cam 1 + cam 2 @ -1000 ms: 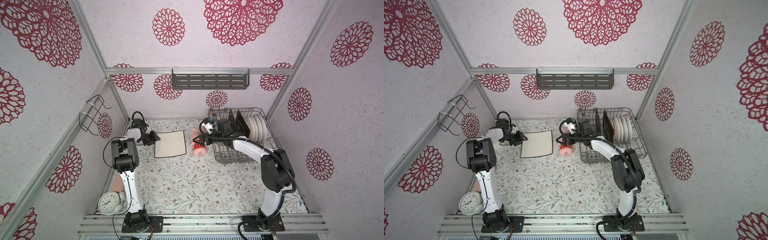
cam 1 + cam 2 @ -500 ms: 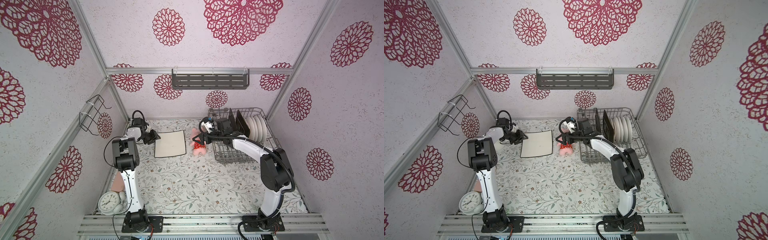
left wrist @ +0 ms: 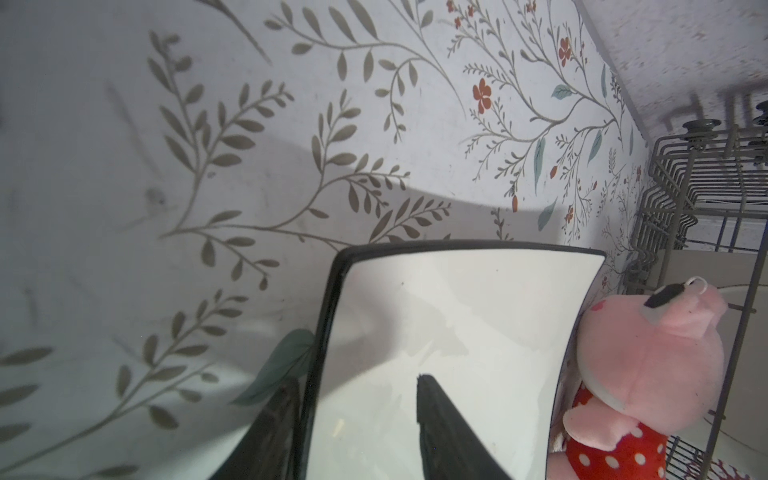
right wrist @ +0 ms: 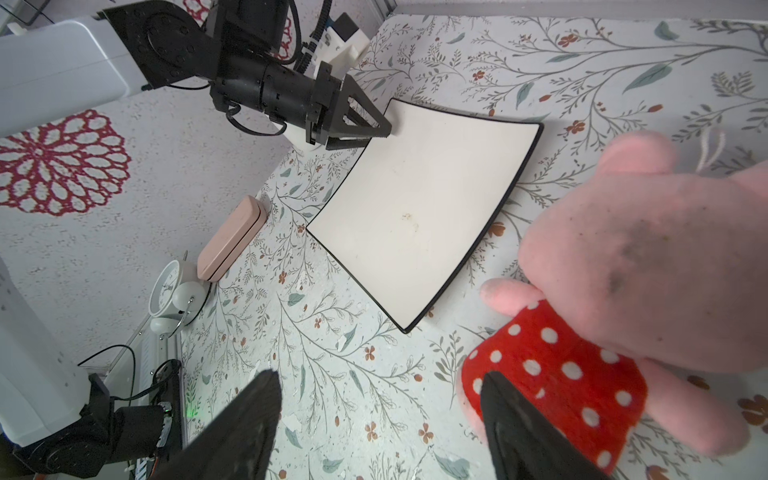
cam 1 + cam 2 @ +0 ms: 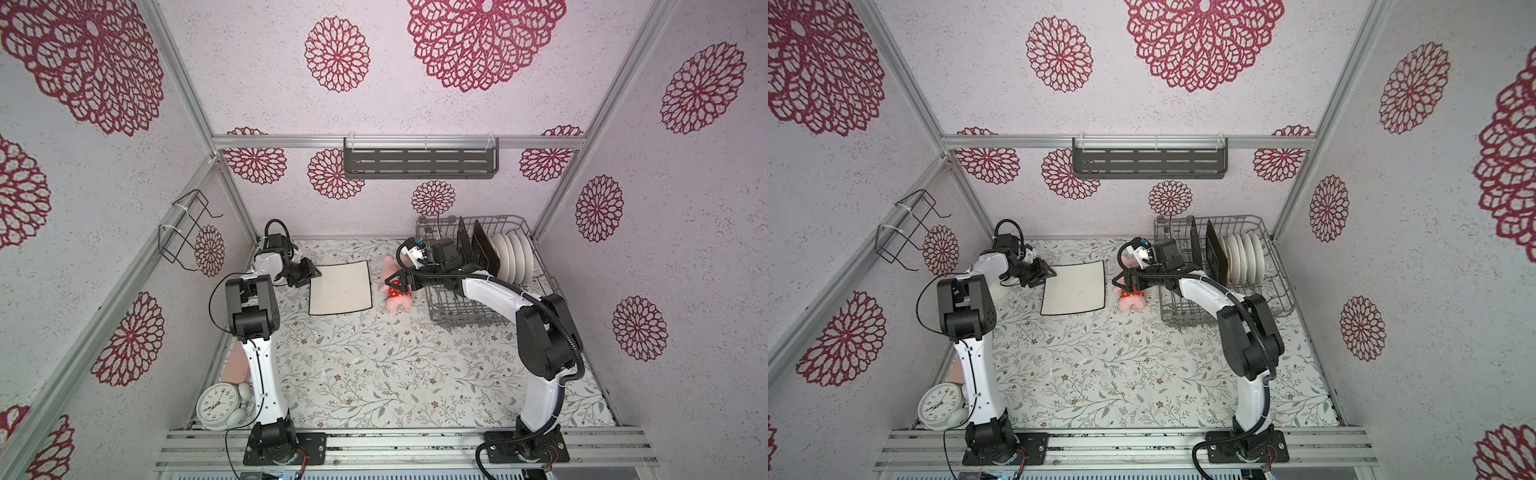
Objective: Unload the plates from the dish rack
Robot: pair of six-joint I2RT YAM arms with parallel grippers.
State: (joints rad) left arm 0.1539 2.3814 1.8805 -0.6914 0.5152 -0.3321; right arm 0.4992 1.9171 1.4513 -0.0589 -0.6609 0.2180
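On the bench (image 5: 374,365): cream square plate (image 5: 340,287), dark rim, lying flat.
Left tool (image 5: 316,274) sits half open astride its edge, right tool (image 4: 378,376) gapes wide.

Floral tabletop (image 5: 374,374) bears a cream plate (image 5: 340,287), plush pig (image 5: 399,306), dish rack (image 5: 465,321), clock (image 5: 216,405) and pink case (image 4: 230,239).

The left black two-fingered tool (image 5: 314,274) sits low, arm folded sharply at the elbow, fingers seemingly parted. The right black two-fingered tool (image 5: 398,286) reaches toward the middle, jaws spread wide, empty.
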